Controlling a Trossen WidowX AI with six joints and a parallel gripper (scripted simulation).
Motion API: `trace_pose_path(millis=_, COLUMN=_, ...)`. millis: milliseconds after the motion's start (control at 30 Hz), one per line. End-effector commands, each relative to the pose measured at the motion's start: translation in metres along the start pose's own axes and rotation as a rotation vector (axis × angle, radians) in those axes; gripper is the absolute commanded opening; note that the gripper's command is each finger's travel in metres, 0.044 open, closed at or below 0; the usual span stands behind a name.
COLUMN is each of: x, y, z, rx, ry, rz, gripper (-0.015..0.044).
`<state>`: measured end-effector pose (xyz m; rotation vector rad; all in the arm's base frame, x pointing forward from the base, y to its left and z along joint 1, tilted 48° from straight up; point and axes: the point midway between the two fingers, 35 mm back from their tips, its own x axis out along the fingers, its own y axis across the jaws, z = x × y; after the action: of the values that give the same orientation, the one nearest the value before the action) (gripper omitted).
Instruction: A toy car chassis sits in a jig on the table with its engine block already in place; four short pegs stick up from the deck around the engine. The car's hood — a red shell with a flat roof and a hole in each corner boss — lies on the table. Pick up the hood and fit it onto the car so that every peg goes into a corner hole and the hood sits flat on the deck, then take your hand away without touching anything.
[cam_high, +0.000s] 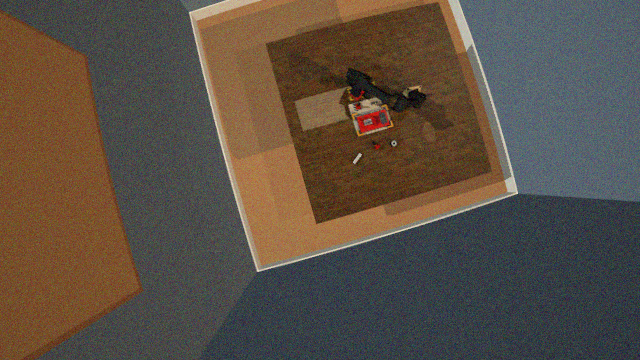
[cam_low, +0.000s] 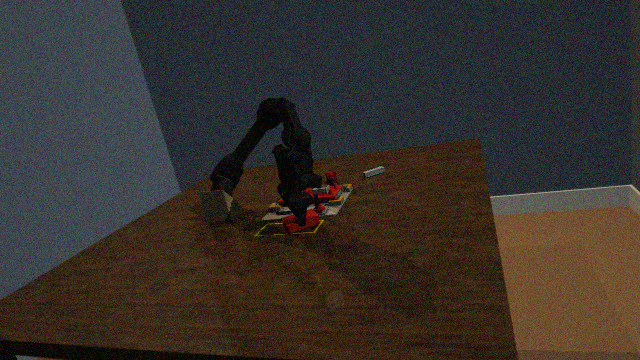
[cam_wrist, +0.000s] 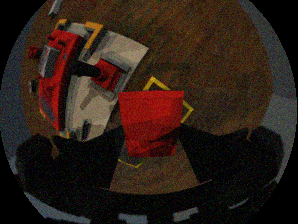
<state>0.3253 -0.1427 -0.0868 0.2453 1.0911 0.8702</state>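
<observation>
The red hood (cam_high: 356, 98) (cam_low: 292, 224) (cam_wrist: 151, 112) is at the yellow outline on the table. My gripper (cam_wrist: 150, 125) is shut on the hood, with a black finger at each side of it in the wrist view. Whether the hood touches the table cannot be told. The red chassis (cam_high: 376, 125) (cam_wrist: 67, 54) sits in the jig with the grey engine block (cam_high: 368, 121) (cam_wrist: 48, 63) on it. It lies left of the gripper in the wrist view. The four pegs and the hood's corner holes are too small or dark to make out.
The jig's pale plate (cam_wrist: 132, 49) also bears a small red part in a grey holder (cam_wrist: 121, 64) beside the chassis. A yellow outline (cam_wrist: 152, 79) marks the table. A white bar (cam_high: 357, 158) (cam_low: 374, 172), a small red part (cam_high: 377, 146) and a grey ring (cam_high: 394, 143) lie beyond the jig.
</observation>
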Motion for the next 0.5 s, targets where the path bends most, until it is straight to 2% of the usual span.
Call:
trace_pose_path(millis=0, x=-0.013, y=-0.002, z=0.0, rx=-0.004, ry=-0.001, rz=-0.009, gripper=0.0)
trace_pose_path(millis=467, x=-0.061, y=-0.002, z=-0.001, rx=-0.003, ry=0.0, rz=-0.01, gripper=0.0)
